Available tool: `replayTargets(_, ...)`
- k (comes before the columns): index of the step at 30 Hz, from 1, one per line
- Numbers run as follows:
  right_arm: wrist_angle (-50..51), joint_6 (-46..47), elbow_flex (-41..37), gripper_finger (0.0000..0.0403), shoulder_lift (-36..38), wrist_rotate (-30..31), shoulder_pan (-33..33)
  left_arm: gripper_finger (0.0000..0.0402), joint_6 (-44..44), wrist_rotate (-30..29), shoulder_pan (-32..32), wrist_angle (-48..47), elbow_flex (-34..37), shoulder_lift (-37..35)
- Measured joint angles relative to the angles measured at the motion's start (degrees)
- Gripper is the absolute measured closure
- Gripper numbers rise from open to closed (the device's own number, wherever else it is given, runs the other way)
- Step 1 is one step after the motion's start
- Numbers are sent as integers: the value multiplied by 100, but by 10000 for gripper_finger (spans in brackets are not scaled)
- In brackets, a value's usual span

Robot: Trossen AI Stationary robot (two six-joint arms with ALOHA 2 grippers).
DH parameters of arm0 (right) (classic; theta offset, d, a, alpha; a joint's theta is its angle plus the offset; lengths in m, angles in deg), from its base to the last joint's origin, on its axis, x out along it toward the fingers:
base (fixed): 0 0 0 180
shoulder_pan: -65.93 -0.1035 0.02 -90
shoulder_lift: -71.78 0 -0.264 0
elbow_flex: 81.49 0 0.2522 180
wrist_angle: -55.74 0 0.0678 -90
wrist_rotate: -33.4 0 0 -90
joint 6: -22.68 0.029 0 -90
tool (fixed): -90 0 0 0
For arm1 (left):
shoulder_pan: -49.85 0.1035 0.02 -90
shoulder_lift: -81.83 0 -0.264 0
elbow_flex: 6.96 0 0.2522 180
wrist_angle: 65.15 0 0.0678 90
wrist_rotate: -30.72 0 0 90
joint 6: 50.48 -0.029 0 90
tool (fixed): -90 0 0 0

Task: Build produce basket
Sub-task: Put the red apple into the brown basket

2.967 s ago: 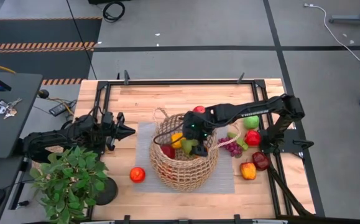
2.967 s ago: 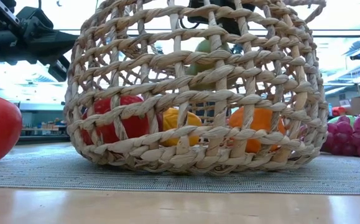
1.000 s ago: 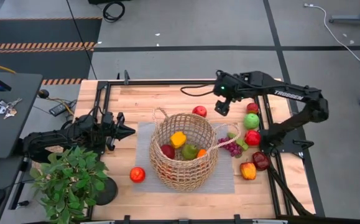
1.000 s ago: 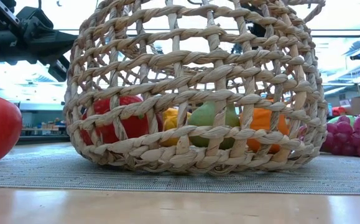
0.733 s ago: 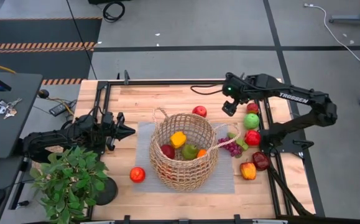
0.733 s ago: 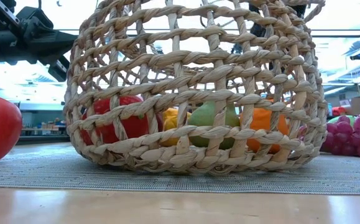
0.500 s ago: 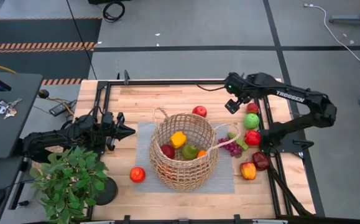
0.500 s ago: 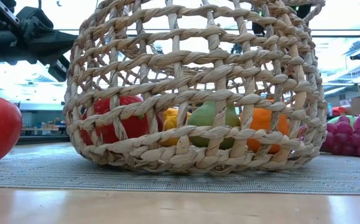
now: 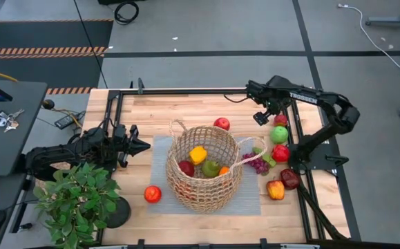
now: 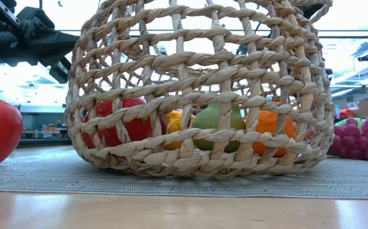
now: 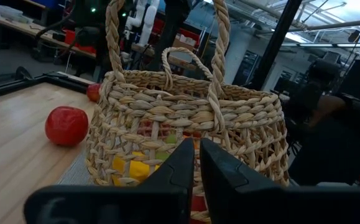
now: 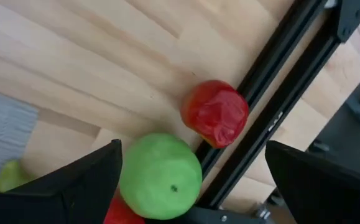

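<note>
Since a moment ago, the right arm has swung away from the basket [image 9: 204, 168] toward the far right corner of the table [image 9: 144, 114]. Its right gripper [image 9: 262, 117] now hangs empty above the loose fruit there, fingers spread wide. Its wrist view looks down between those fingers at a green apple [image 12: 160, 175] and a small dark red fruit [image 12: 215, 112] lying close together beside the black table rail [image 12: 273, 99].

The wicker basket stands on a grey mat [image 9: 159, 155] in the middle of the table. Inside it are a yellow pepper [image 9: 197, 154], a red fruit [image 9: 186, 167], a green fruit [image 9: 211, 167] and something orange [image 9: 224, 170]. Still outside are a red apple [image 9: 221, 124] behind the basket, purple grapes [image 9: 257, 163] just to its right, another red apple [image 9: 280, 153], an orange pepper [image 9: 275, 189], a dark red fruit [image 9: 290, 178] and a red fruit [image 9: 152, 194] near the front left.

The left gripper [image 9: 139, 146] waits to the left of the basket, fingers pressed together and holding nothing, pointing at the wicker. A potted plant [image 9: 79, 200] sits at the front left corner.

The step in hand looks like picking the next piece, probably the small dark red fruit. To do it well, the gripper should come straight down centred over the small red fruit, with one finger clear of the rail and the other clear of the green apple, then close across its widest part.
</note>
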Motion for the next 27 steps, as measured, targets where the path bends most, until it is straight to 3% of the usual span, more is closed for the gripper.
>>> replayTargets(7, -120, 140, -172, 5, -450, 35, 380, 372, 1, -2, 0, 0, 0, 0)
replayTargets(16, -866, 10, -1026, 7, -436, -16, 989, 368, -1, -2, 2, 0, -2, 0)
replayTargets(27, -1445, -14, -1261, 13, -436, -134, 999, 368, 2, 0, 0, 0, 0, 2)
